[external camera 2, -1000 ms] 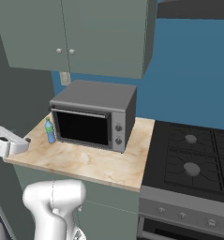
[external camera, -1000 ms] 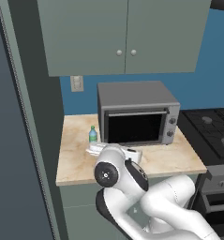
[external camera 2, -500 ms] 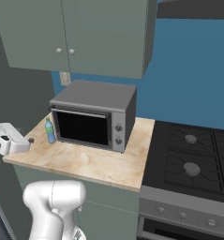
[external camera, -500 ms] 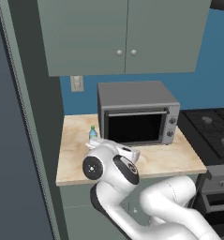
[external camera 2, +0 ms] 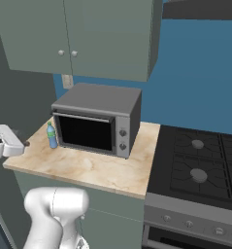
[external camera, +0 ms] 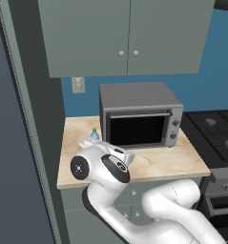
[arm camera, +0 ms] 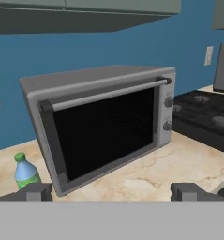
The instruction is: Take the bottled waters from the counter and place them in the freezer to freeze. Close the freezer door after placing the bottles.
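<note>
Left base view: one toaster oven [external camera: 140, 116], grey with a black glass door, sits on the counter [external camera: 163, 164]. One bottle [external camera: 94, 134], light blue with a green cap, stands just left of the oven's front corner, partly hidden behind the arm. Two cabinet doors [external camera: 127, 35] with round knobs hang above the oven. A wall outlet [external camera: 77, 85] is up and left of the oven on the blue wall. The stove [external camera: 215, 135] lies right of the oven, touching the counter's end. The freezer [external camera: 13, 143], tall and dark grey, rises well left of the oven.

Right base view: one bottle [external camera 2: 51, 135] upright on the counter [external camera 2: 95, 168], just left of the oven [external camera 2: 99, 118]. The gripper [external camera 2: 24, 144] hangs left of the oven, off the counter's left edge, near the bottle but apart from it; I cannot tell from here how the fingers stand. Two burners [external camera 2: 198, 160] show on the stove, right of the oven.

Hand view: the oven [arm camera: 104, 122] straight ahead, two knobs [arm camera: 168, 114] on its right side. One bottle [arm camera: 25, 171] low at its left. Two dark fingertips [arm camera: 36, 191] stand wide apart, nothing between them. Beige marbled counter [arm camera: 179, 159], blue wall behind.
</note>
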{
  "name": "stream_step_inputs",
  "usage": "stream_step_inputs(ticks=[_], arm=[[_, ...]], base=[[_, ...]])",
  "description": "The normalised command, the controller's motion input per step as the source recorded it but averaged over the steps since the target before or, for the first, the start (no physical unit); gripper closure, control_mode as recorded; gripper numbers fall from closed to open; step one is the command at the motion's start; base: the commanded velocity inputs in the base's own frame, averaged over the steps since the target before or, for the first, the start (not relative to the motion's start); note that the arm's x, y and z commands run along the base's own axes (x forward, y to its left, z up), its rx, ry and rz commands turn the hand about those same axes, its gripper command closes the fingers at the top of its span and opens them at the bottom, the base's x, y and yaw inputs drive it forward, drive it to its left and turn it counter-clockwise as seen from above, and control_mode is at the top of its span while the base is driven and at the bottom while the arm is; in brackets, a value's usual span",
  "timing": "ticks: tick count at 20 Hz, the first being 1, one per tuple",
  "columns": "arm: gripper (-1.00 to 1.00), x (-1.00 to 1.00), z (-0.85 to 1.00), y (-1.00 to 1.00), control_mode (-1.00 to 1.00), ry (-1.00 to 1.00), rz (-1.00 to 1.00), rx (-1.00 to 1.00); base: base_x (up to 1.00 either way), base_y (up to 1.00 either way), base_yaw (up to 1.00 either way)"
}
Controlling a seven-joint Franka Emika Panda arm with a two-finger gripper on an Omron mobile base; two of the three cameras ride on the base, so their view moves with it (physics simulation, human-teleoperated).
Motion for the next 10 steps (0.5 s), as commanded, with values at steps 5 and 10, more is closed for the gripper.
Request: stream_step_inputs(ticks=[5, 10], arm=[[-1.0, 0.27, 0.0, -0.01, -1.0, 0.04, 0.0, 0.0], [-1.0, 0.02, 0.0, 0.0, -1.0, 0.02, 0.0, 0.0]], base=[[0.0, 0.0, 0.0], [0.0, 0.0, 0.0]])
